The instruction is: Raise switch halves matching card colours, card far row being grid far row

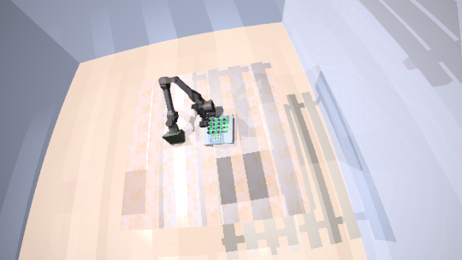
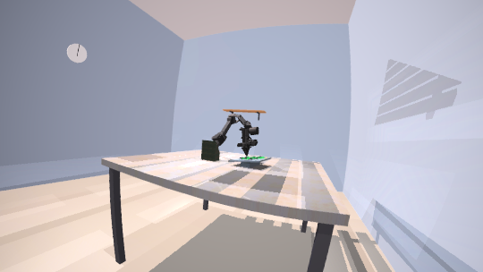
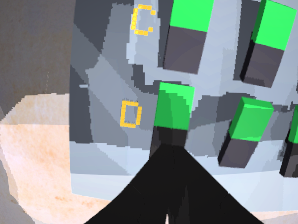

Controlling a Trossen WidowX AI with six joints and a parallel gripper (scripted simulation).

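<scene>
The panel (image 1: 229, 136) (image 2: 232, 159) (image 3: 95, 160) lies in front of the arm with its grid of green and dark grey switches. My gripper (image 2: 246, 155) (image 3: 169, 154) is shut and empty. In the wrist view its tip is over the dark grey half of the first switch (image 3: 173, 107) beside the yellow D, covering part of it; whether it presses is unclear. The neighbouring switch (image 3: 245, 132) and the first switch beside the yellow C (image 3: 186, 37) show both halves. The small card (image 1: 217, 138) is in the top view, too small to read, and outside the wrist view.
More switches stand close beside the tip, towards the right and top of the wrist view. The arm base (image 1: 174, 137) (image 2: 210, 150) stands at the panel's near side on the table (image 2: 192, 183). Striped shadows fall across the table and panel.
</scene>
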